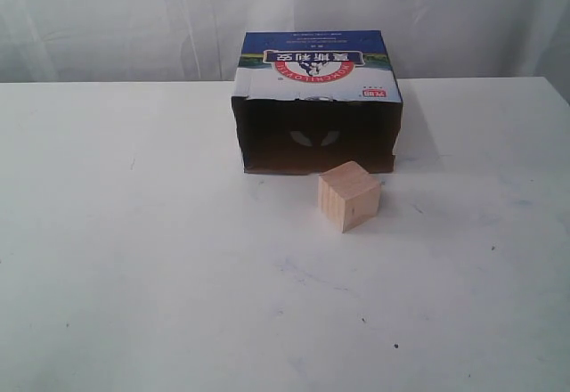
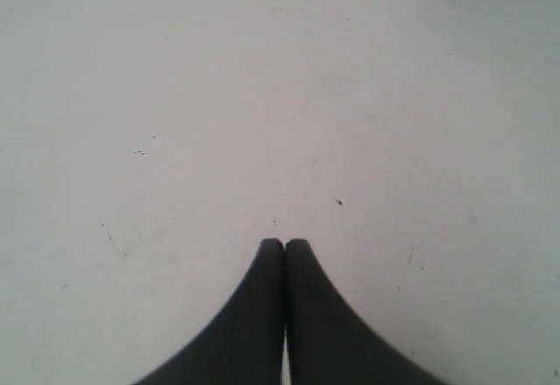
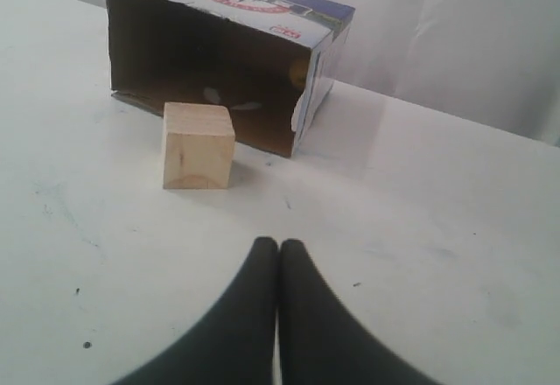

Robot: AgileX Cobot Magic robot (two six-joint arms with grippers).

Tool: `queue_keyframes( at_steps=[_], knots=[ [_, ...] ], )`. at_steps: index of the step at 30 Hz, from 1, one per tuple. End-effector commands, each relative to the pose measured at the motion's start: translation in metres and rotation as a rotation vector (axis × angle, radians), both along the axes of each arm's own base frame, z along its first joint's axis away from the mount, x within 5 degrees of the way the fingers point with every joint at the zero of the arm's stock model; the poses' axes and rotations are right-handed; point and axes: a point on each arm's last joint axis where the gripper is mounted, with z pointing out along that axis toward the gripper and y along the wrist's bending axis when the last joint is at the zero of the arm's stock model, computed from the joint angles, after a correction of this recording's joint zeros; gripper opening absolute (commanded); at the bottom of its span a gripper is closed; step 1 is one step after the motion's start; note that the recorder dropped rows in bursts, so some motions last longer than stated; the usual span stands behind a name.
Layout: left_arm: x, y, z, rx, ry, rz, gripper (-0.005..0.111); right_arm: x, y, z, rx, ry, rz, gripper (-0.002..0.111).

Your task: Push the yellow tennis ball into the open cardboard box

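The open cardboard box [image 1: 316,67] lies on its side at the back of the white table, its dark opening facing the front. In the right wrist view the open cardboard box [image 3: 262,17] shows a dim mustard-yellow round shape, apparently the yellow tennis ball [image 3: 299,72], deep inside by one side wall. The exterior view does not show the ball. My right gripper [image 3: 279,243] is shut and empty, well short of the box. Over bare table, my left gripper [image 2: 284,243] is likewise shut on nothing. Neither gripper appears in the exterior view.
A pale wooden cube [image 1: 348,196] stands on the table just in front of the box mouth, toward its right side; the right wrist view also has the cube [image 3: 198,145]. A white curtain hangs behind the table [image 1: 134,258].
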Motion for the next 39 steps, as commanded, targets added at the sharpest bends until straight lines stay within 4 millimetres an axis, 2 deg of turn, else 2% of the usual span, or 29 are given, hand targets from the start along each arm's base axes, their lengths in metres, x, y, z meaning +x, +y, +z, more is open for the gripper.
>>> queue_keyframes(
  at_steps=[1, 21, 39],
  knots=[
    [-0.001, 0.000, -0.002, 0.008, 0.013, -0.005, 0.000, 0.000, -0.001, -0.002, -0.020, 0.002, -0.006, 0.000],
    [-0.001, 0.000, -0.002, 0.008, 0.013, -0.005, 0.000, 0.000, -0.001, -0.002, -0.001, 0.008, -0.015, 0.000],
    [-0.001, 0.000, -0.002, 0.008, 0.013, -0.005, 0.000, 0.001, -0.016, -0.002, 0.000, 0.008, -0.291, 0.000]
  ],
)
